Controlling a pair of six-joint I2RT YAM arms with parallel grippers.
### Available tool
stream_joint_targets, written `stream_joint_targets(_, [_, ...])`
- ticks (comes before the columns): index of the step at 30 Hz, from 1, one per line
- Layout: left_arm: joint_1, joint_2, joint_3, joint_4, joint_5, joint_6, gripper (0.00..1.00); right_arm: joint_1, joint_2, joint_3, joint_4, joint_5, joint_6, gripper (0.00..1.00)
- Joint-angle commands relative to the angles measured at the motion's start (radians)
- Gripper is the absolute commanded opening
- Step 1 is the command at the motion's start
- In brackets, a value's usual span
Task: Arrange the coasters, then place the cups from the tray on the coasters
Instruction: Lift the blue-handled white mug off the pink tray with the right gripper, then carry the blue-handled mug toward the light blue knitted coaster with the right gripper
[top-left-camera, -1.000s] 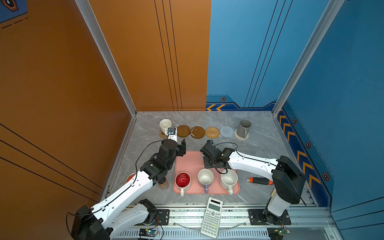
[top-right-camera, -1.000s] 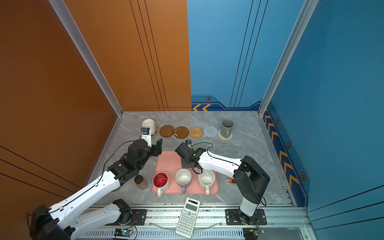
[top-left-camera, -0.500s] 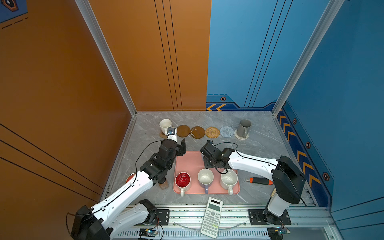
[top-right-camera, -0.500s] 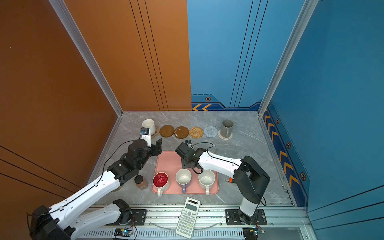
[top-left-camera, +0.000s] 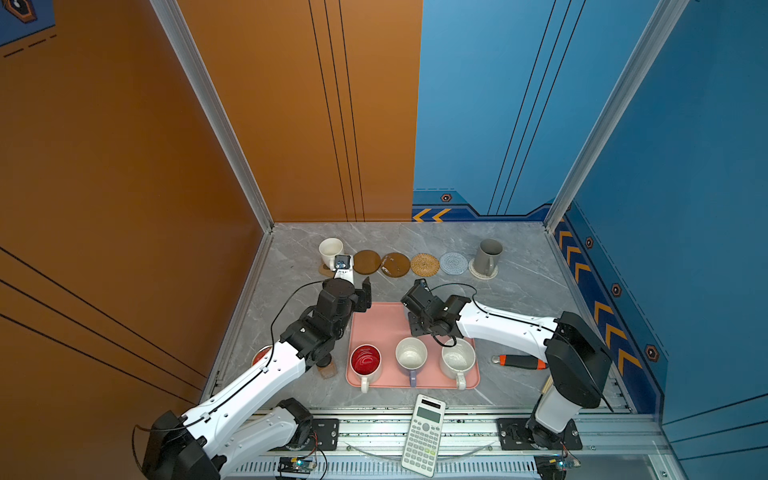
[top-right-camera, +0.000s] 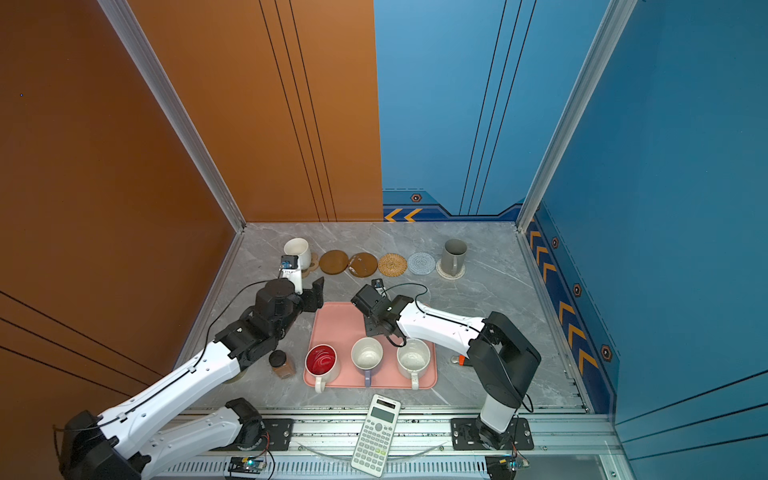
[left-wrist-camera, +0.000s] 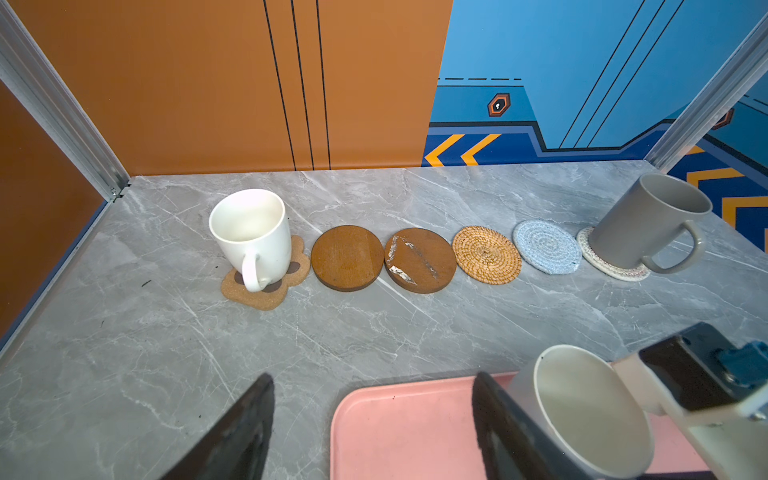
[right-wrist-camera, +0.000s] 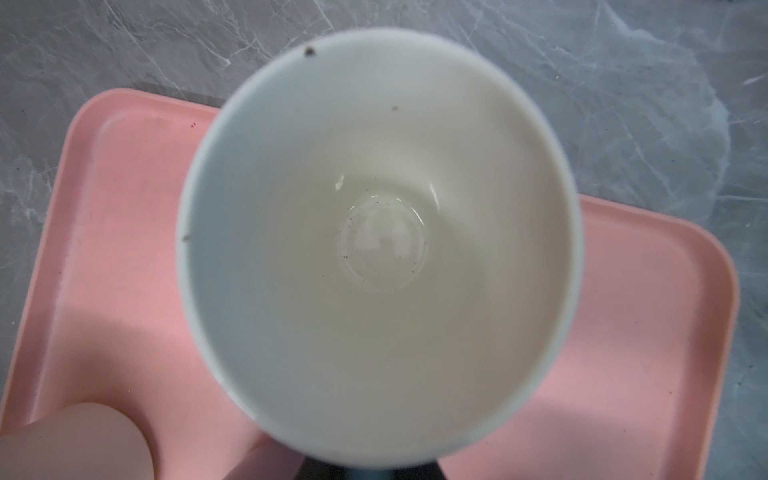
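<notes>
Evidently the arranging was done: six coasters sat in a row along the far side of the table (top-left-camera: 519, 299). The white mug (top-left-camera: 330, 249) stood on the paw-shaped coaster (left-wrist-camera: 266, 291) at one end, the grey mug (top-left-camera: 488, 255) on the whitish woven coaster (top-left-camera: 482, 273) at the other. Between them the plain brown disc (top-left-camera: 367, 262), the scuffed brown disc (top-left-camera: 395, 264), the rattan round (top-left-camera: 424, 264) and the grey-blue knitted round (top-left-camera: 453, 263) lay bare.

I judged I was on the third cup. My right tool (top-left-camera: 415, 324) was clenched on the light blue mug (right-wrist-camera: 374, 228) over the far part of the pink tray (top-left-camera: 382, 328); whether its base was clear of the tray I could not tell. My left tool (left-wrist-camera: 372, 380) hung released, holding nothing, beside the tray's far corner. The red-lined mug (top-left-camera: 365, 360), lavender mug (top-left-camera: 411, 354) and speckled cream mug (top-left-camera: 458, 360) waited in the tray's near row.

Next, I reckoned, the mug needed lifting over the rim, carrying upright to a bare coaster, probably the knitted one, and setting down centred without nudging the grey mug.
</notes>
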Motion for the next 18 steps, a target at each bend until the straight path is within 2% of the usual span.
stream_joint_targets(1, [0.012,-0.006,-0.016,-0.006,0.001,-0.011,0.75,-0.014,-0.063,0.046,-0.011,0.056,-0.027,0.00])
stream_joint_targets(18, [0.014,0.002,-0.014,-0.005,0.001,-0.012,0.75,-0.103,-0.111,0.102,-0.022,0.040,-0.116,0.00])
